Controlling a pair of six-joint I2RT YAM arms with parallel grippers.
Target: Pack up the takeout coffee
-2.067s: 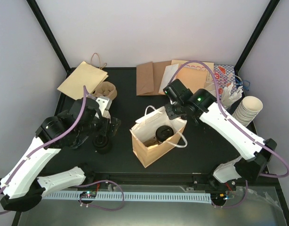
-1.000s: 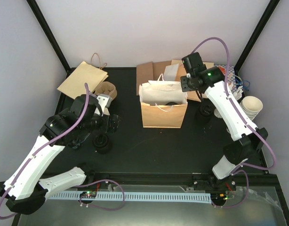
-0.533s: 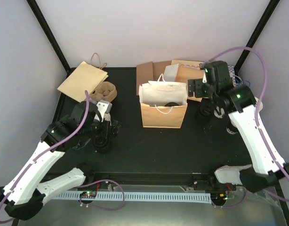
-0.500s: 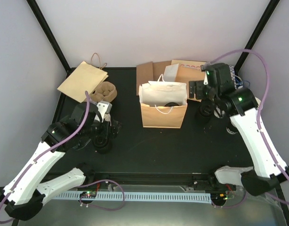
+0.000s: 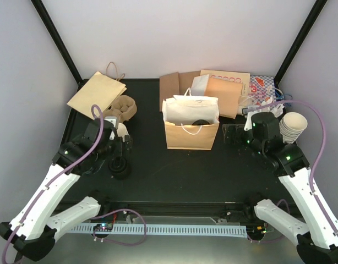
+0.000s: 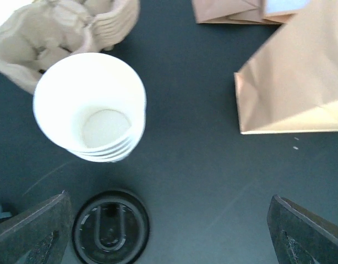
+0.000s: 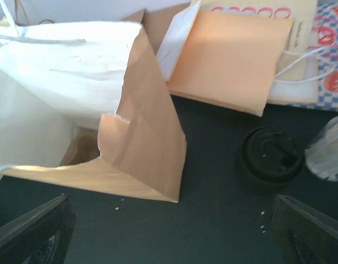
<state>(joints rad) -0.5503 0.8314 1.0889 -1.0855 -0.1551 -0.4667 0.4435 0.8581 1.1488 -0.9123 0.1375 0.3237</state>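
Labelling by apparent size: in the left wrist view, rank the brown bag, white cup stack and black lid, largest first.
Largest: brown bag, though the frame crops it.
Middle: white cup stack; it stands nearer the camera, so it may look oversized.
Smallest: black lid.

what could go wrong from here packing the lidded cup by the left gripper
1. The lidded cup sits off-centre near one finger of the open left gripper, with the stack of lidless cups close beside it: coming down could clip the lid or knock the stack.
2. A black lid already shows inside the paper bag, so a second cup might land on it or catch the bag's rim and tip it.
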